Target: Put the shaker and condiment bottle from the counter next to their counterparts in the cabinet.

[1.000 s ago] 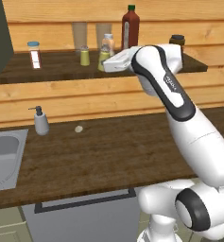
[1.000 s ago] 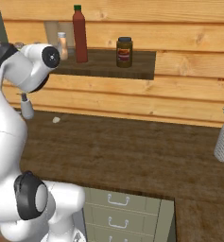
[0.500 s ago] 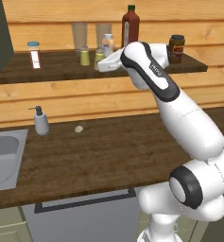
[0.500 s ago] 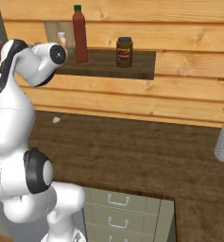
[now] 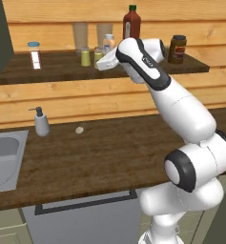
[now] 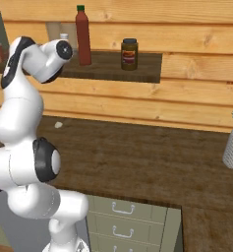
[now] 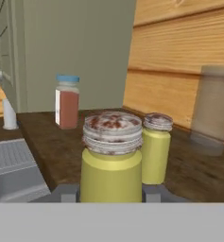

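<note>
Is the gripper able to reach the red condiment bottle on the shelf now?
Probably not at once: the gripper is shut on a shaker, which must be set down first. The condiment bottle stands unblocked nearby.

No legible text observed. Labels on the brown jar [image 6: 130, 54] and the red bottle [image 6: 82, 35] are too small to read.

Evenly and softly lit throughout, rendered, no glare anywhere. No visible shadow under the cabinet [image 5: 133, 71] shelf board, even just beneath its front edge. Crisp in both base views; softer and coarser close to the shaker [image 7: 111, 158], with the translucent glass [image 7: 212, 111] behind it hazy.
</note>
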{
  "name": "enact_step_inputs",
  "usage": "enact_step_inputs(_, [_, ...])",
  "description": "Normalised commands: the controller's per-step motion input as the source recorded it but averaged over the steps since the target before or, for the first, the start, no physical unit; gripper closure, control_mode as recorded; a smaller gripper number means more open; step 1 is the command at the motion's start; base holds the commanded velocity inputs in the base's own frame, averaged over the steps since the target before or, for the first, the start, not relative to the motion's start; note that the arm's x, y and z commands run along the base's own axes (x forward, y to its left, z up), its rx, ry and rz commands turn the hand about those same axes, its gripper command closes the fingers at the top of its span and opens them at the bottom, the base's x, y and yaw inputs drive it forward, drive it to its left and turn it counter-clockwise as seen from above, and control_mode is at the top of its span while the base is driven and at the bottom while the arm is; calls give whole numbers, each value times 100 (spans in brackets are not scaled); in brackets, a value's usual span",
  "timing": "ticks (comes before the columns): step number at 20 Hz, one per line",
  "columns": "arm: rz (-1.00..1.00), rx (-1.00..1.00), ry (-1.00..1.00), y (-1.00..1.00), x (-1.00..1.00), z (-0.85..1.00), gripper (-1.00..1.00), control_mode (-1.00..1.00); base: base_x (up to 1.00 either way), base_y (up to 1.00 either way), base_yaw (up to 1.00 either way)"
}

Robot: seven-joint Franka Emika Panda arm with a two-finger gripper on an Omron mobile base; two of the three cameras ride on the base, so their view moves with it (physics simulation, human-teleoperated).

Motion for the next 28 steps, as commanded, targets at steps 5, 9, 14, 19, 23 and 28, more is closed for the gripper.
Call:
enact_step_inputs(5, [-11, 0, 0, 4, 2, -9, 100, -100, 0, 0, 0])
enact_step_inputs(9, [-23, 0, 0, 16, 1, 0, 100, -100, 0, 0, 0])
enact_step_inputs(14, [-16, 0, 0, 3, 13, -3, 100, -100, 0, 0, 0])
enact_step_inputs(19, [-1, 0, 0, 0, 39, -17, 100, -100, 0, 0, 0])
enact_step_inputs(23, [-1, 0, 0, 0, 31, -16, 100, -100, 0, 0, 0])
enact_step_inputs(28, [-1, 0, 2, 0, 20, -4, 100, -100, 0, 0, 0])
